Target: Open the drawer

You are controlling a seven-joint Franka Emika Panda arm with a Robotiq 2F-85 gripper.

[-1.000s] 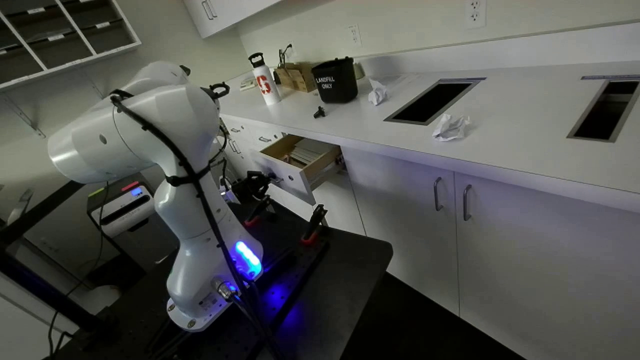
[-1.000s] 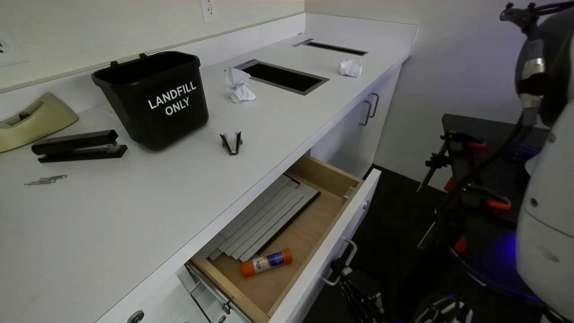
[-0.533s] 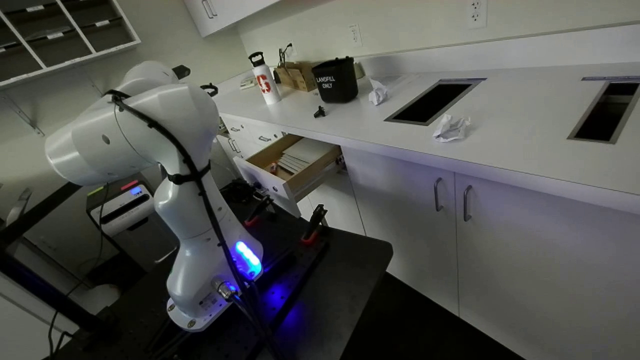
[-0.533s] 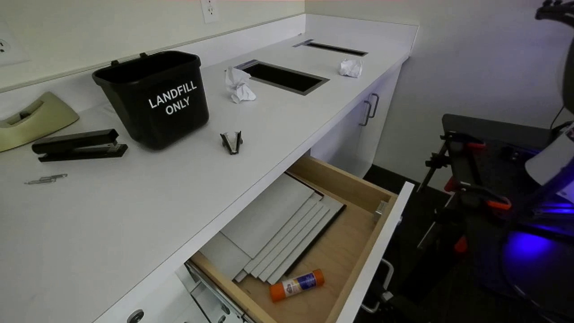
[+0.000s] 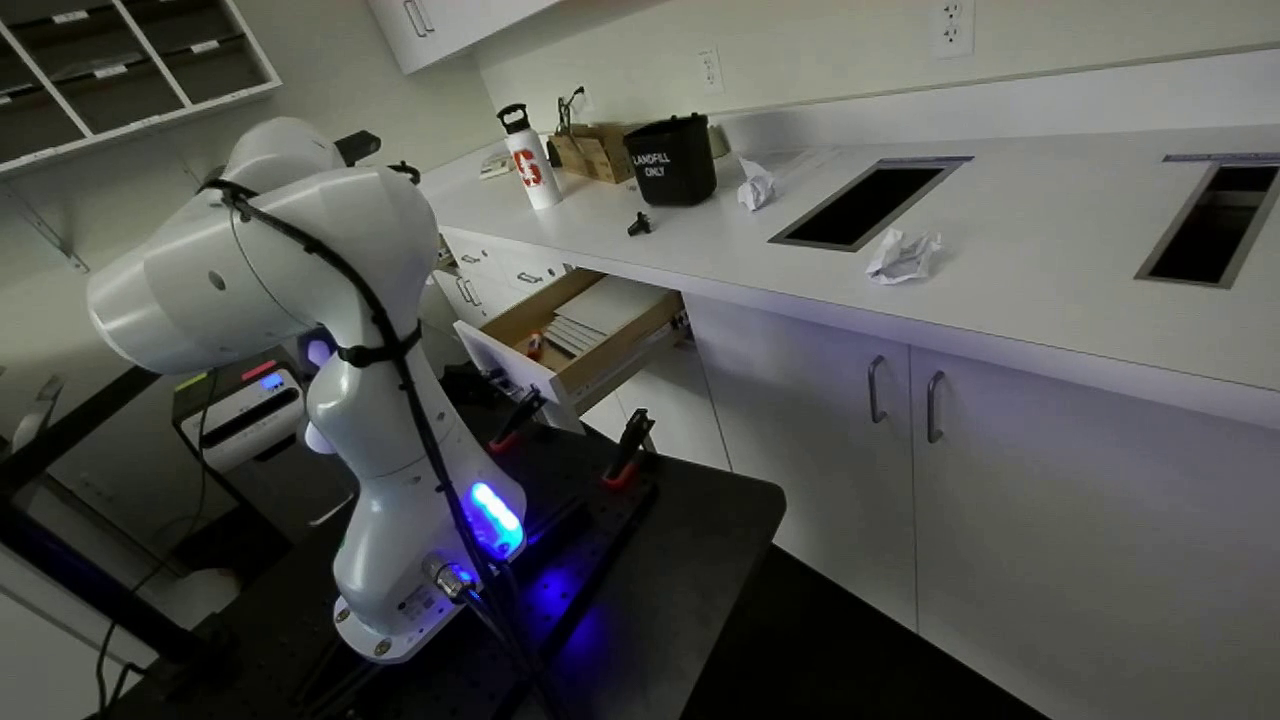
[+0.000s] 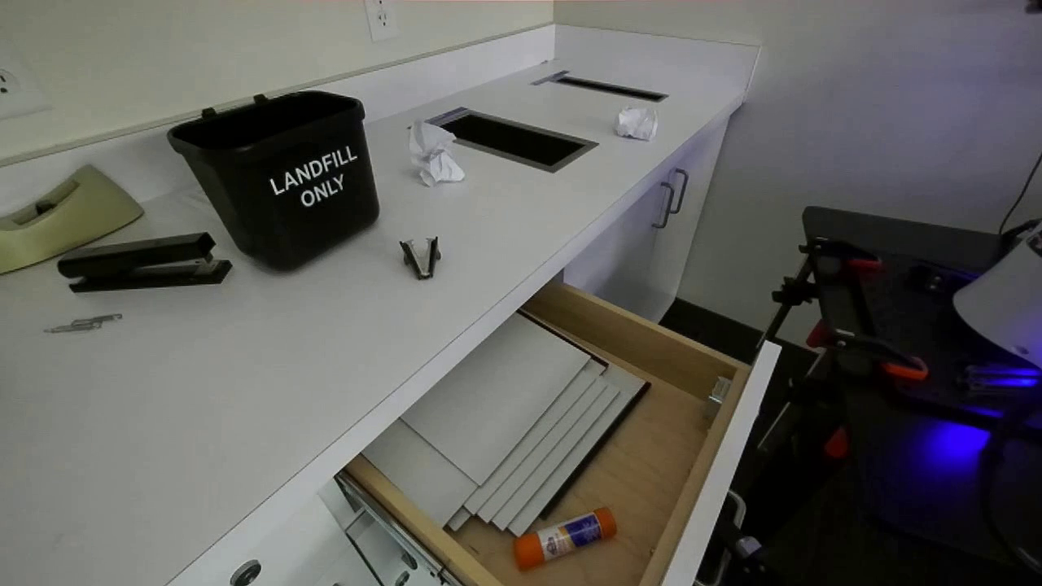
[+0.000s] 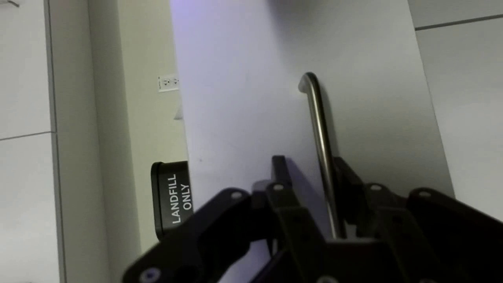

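On the white counter (image 6: 350,350) along the wall (image 6: 228,49), has bin (image 6: 281,199) and crumpled papers (image 6: 437,155); in open drawer (image 6: 730,460) below, grey panels (image 6: 496,399) and glue stick (image 6: 566,539). Holds gripper (image 7: 310,167) spread, with handle (image 7: 321,129) between fingers (image 7: 280,173).

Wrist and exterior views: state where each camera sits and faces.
Wrist view: behind the gripper, whose fingers show, facing the drawer handle.
An exterior view: high near the largely visible arm, facing the counter.
An exterior view: above the counter, facing the drawer; little of the arm shows.
Both exterior views share the drawer and bin.
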